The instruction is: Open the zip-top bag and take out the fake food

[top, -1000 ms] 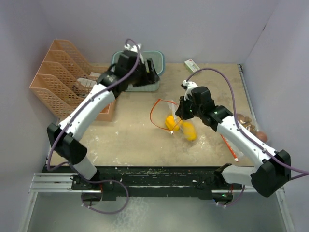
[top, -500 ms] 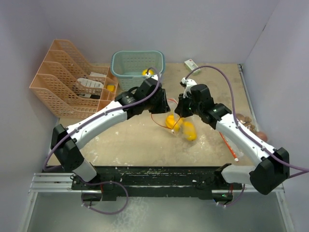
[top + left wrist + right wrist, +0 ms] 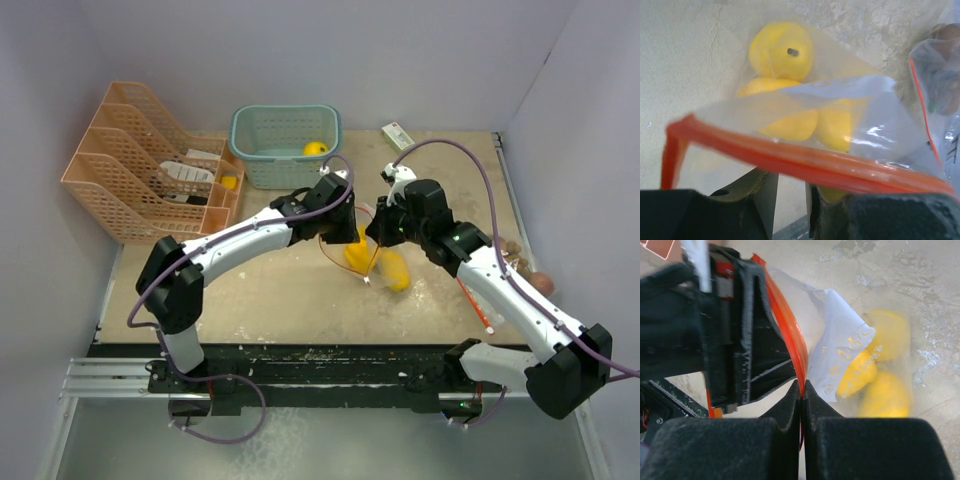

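Note:
The clear zip-top bag [image 3: 368, 272] with an orange-red zip rim [image 3: 790, 156] lies mid-table, mouth open. Several glossy yellow fake fruits [image 3: 393, 270] sit inside it; they also show in the left wrist view [image 3: 781, 50] and the right wrist view [image 3: 890, 332]. My right gripper [image 3: 801, 385] is shut on the bag's rim [image 3: 785, 325] and holds it up. My left gripper [image 3: 790, 175] is open at the bag's mouth, with the rim running just in front of its fingers [image 3: 752, 192]. In the top view the left gripper [image 3: 350, 222] and right gripper [image 3: 378, 236] are close together over the bag.
A teal basket [image 3: 262, 128] at the back holds a yellow fruit [image 3: 315, 149]. An orange file rack [image 3: 120, 160] stands at the left. A white-green box [image 3: 397, 134] lies at the back. A second bag with brown pieces [image 3: 522, 262] lies at the right.
My left arm has swung from the teal basket over to the bag's mouth, leaving a yellow fruit in the basket. My right gripper has kept its hold on the rim.

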Controlling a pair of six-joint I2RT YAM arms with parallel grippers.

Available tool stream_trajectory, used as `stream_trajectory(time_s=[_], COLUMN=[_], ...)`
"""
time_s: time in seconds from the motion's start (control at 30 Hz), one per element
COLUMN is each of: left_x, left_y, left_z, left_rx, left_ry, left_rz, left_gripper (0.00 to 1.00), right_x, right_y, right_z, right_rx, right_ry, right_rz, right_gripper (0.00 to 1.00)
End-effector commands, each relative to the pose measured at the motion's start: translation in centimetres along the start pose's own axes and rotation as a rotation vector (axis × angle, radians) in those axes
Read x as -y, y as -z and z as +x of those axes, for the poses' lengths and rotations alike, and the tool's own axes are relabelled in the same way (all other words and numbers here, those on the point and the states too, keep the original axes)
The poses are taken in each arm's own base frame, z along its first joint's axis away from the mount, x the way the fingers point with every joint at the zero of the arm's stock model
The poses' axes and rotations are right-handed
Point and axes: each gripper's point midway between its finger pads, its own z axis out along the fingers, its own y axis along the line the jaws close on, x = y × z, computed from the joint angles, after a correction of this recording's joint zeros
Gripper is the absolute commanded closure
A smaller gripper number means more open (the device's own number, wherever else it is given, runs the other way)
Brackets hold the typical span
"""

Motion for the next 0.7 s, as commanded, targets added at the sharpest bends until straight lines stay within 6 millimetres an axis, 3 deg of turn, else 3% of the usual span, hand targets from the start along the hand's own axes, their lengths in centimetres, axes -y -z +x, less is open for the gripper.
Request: stream_trajectory(time_s=[0.0, 0.2, 0.3, 0.43, 0.67], left_x=[0.5, -0.8, -1.1, -0.7, 0.1], left_y=[-1.6, -4.4, -5.2, -5.7, -7.4], left_z=[0.6, 2.0, 2.5, 2.5, 4.2], left_rx=[-0.003, -0.036, -0.049, -0.051, -0.114], left_ry=[0.006, 0.008, 0.025, 0.022, 0.023], left_rz=[0.021, -0.031, -0.039, -0.017, 0.04], left_gripper=[0.69, 0.66, 0.58, 0.43, 0.34], right_x=[-0.7, -0.4, -0.4, -0.4, -0.4], right_y=[0.5, -0.1, -0.2, -0.4, -0.7], right_z=[-1.0, -1.2, -0.9, -0.5, -0.3], right_rx=[0.032, 0.029, 0.022, 0.013, 0.006], right_ry=[-0.013, 0.001, 0.002, 0.004, 0.006], right_rz=[-0.027, -0.018, -0.021, -0.024, -0.029], right_gripper=[1.0, 1.0, 1.0, 1.0, 1.0])
